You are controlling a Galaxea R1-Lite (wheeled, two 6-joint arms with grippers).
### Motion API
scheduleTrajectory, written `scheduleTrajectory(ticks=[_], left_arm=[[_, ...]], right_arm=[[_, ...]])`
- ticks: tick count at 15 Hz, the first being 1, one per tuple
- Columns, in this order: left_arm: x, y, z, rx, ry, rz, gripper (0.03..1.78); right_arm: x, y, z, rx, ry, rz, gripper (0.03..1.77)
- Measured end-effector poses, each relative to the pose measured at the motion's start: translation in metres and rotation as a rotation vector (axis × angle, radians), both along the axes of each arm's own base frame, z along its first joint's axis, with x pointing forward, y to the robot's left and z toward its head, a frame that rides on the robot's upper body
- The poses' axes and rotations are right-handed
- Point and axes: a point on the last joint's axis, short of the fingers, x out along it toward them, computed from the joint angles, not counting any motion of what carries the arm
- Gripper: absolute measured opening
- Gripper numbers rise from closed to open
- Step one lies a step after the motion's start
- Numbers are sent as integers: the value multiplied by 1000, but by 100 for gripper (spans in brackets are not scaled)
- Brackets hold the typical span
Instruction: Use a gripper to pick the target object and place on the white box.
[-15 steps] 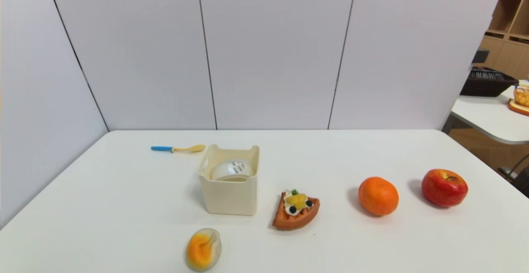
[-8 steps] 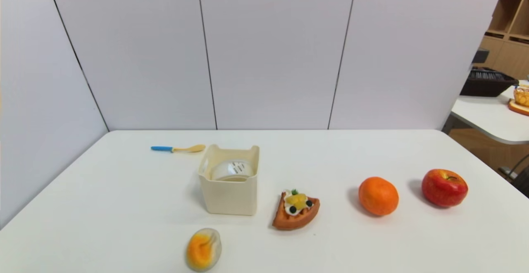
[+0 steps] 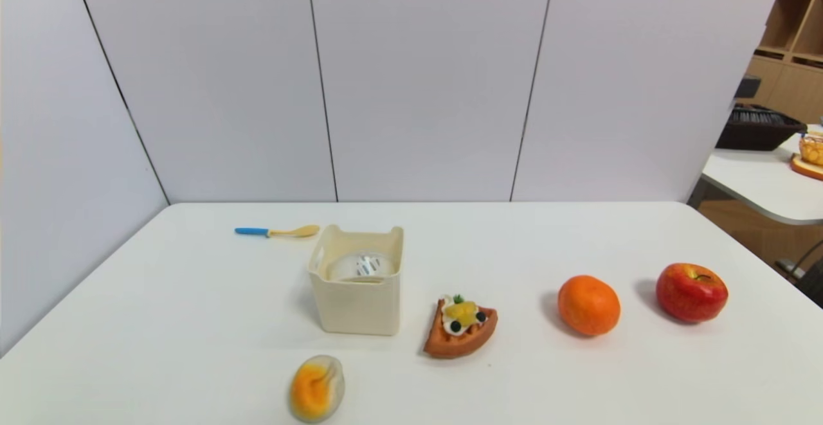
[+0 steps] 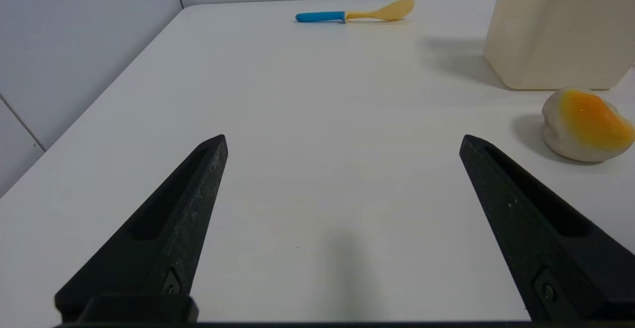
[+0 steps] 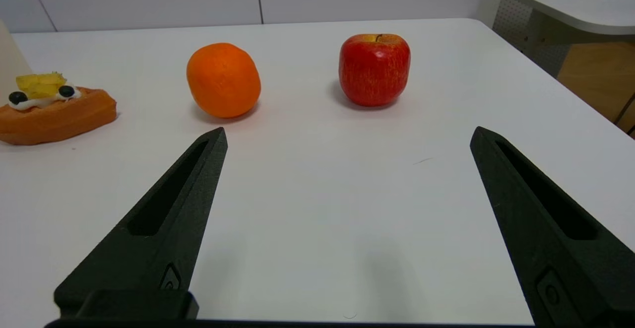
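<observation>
Sitting inside the white box (image 3: 357,296), the white puck (image 3: 361,267) shows its grey slots just below the rim. A waffle slice (image 3: 460,326) lies just right of the box, a yellow-and-white lump (image 3: 316,388) in front of it, and a blue-handled spoon (image 3: 276,231) behind to the left. An orange (image 3: 588,305) and a red apple (image 3: 691,292) stand farther right. Low over the table (image 3: 578,386), the left gripper (image 4: 343,144) and the right gripper (image 5: 348,137) both have jaws spread wide, holding nothing.
</observation>
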Motion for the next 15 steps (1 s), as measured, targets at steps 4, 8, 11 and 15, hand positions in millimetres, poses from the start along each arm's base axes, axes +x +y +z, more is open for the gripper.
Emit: scheduleTrajectory(ticks=[4,8,11,15], left_arm=[[0,0,0,0,0,0,169],[0,0,0,0,0,0,169],[0,0,0,0,0,0,169],[0,0,0,0,0,0,169]], right_arm=[[0,0,0,0,0,-1,170],[0,0,0,-1,0,-3,170],[0,0,0,22,-1,-9,170],[0,0,0,26,-1,-12,170]])
